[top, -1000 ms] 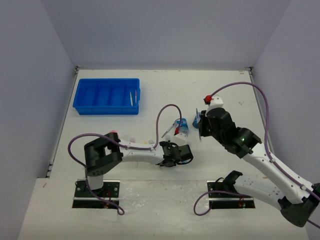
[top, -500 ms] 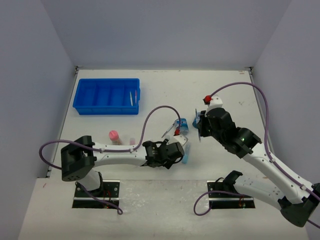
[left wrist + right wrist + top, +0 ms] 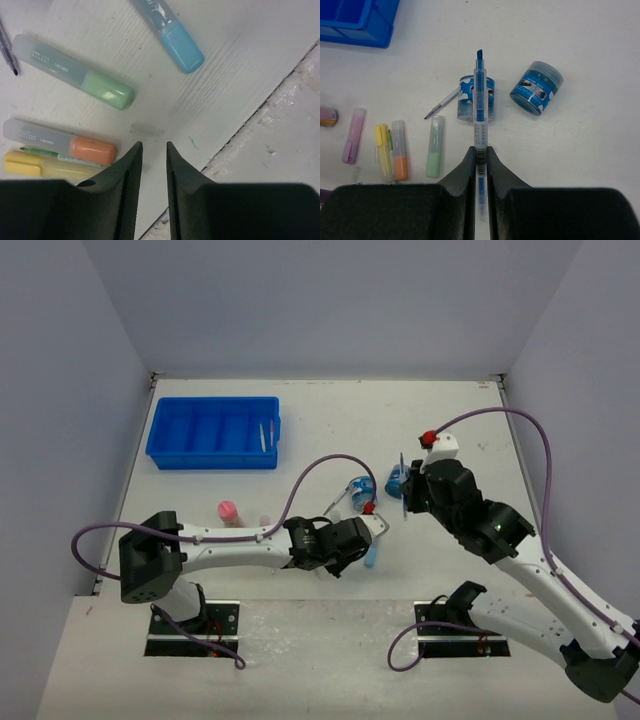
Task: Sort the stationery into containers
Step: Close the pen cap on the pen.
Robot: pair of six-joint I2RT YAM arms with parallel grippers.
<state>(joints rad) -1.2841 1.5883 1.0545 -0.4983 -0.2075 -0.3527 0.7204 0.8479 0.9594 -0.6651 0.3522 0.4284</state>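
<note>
Tabletop [image 3: 330, 420]: blue tray [image 3: 210, 458] sits at 10 o'clock near the far edge, with a thin pen [image 3: 264, 436] in its 3 o'clock end compartment.

Right gripper [image 3: 480, 150]: clamped on a blue pen [image 3: 479, 100], tip pointing to 12. In the wrist view the pen crosses one round tub [image 3: 465, 100]. The second round tub [image 3: 536, 88] stands apart at its 2 o'clock.

Left gripper [image 3: 153, 147]: jaws narrow, nothing between them, over bare tabletop. From it, the blue marker [image 3: 172, 37] is at 12, the green marker [image 3: 75, 72] at 10, and the orange marker [image 3: 60, 142] and yellow marker [image 3: 45, 169] at 9, side by side.

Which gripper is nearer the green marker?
Left. The left gripper sits low, just beside the green marker. The right gripper is farther off and higher above the table, holding a blue pen.
</note>
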